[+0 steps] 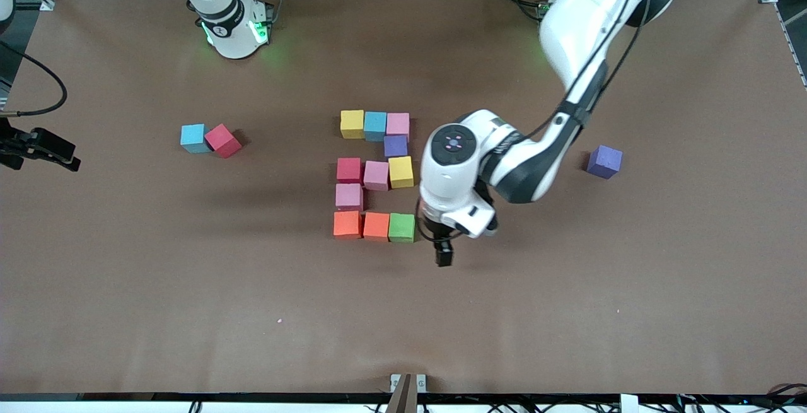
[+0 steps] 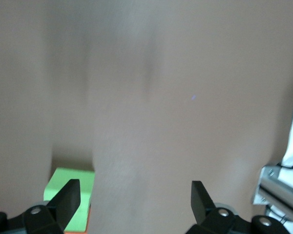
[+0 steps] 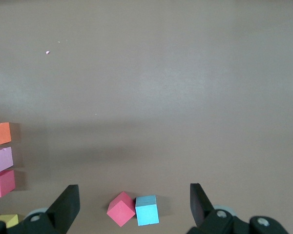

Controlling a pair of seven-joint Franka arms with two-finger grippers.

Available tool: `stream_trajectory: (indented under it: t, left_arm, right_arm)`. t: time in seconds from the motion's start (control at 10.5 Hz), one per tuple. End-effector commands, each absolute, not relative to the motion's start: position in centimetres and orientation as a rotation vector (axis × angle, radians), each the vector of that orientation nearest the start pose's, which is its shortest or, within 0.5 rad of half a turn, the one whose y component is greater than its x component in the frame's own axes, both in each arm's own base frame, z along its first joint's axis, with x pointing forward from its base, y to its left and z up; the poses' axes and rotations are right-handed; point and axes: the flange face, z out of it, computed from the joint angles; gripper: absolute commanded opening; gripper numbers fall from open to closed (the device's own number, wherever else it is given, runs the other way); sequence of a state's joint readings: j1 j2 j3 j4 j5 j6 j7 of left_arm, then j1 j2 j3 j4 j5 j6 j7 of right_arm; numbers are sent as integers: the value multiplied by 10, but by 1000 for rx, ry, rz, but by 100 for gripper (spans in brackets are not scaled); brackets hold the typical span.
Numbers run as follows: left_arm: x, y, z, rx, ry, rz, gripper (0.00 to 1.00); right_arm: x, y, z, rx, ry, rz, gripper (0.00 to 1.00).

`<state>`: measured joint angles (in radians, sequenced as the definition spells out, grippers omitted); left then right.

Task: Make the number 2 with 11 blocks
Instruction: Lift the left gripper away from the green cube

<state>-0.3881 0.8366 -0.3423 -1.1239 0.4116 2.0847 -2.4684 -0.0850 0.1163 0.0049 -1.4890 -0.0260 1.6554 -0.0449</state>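
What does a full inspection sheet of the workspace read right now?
Surface: brown table, flat, a few pale specks.
Job's things: number 2 laid out mid-table, eleven blocks, three wide and five rows; green block closes the row nearest the front camera.
Clutter: spare blue block touching a tilted red block toward the right arm's end; lone purple block toward the left arm's end.
Grippers: left pincer open, empty, beside the green block; right pincer open, empty, above the spare blue and red blocks.
Cables: black cable at the table's edge, right arm's end.
Surroundings: metal frame and equipment around the table.
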Motion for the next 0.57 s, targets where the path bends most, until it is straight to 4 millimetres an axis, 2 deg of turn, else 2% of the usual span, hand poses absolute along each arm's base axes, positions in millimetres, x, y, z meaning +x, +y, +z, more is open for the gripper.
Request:
stream_trajectory:
  t: [0.0,0.19,0.48]
  left_arm:
    - [660,-383,388,1991,2259,182,100]
    - [667,-342,424,2009,2280,210,100]
    - [679,-270,463,2104,2278,204,100]
  right_arm:
    - [598,-50,607,-3164,71,-88,100]
    - [598,-51,607,-3164,76,-85,100]
    - [598,-51,607,-3164,76,-88,100]
